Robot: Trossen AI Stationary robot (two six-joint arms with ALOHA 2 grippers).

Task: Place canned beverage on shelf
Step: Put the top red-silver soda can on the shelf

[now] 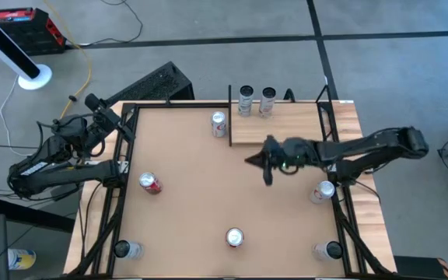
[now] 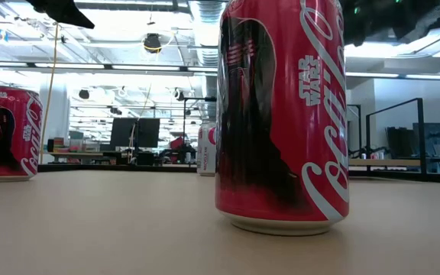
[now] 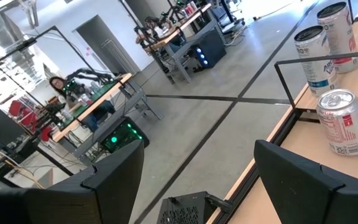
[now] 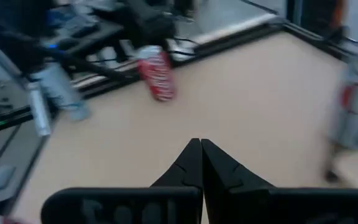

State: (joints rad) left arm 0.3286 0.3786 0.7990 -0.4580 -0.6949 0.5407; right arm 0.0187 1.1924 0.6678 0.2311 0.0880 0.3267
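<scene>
We saw two silver cans (image 1: 256, 101) already on the pale wood-plank shelf (image 1: 286, 128) at 1 o'clock; right gripper (image 1: 267, 176) fingers pressed together, empty; left gripper (image 1: 92, 102) spread wide, idle at 10 o'clock; several loose cans (image 1: 234, 236) remained.

A: What sits at the upper right of the tabletop (image 1: 185, 202)?
B: The pale shelf (image 1: 286, 128), carrying two cans (image 1: 256, 101) along its top edge; a white can (image 1: 219, 124) stands just off its left edge.
A: And the arms?
B: The right gripper (image 1: 259, 164) reaches in just below the shelf. The left gripper (image 1: 92, 102) rests off the tabletop's upper-left corner. A red can (image 1: 150, 183) lies mid-left.
</scene>
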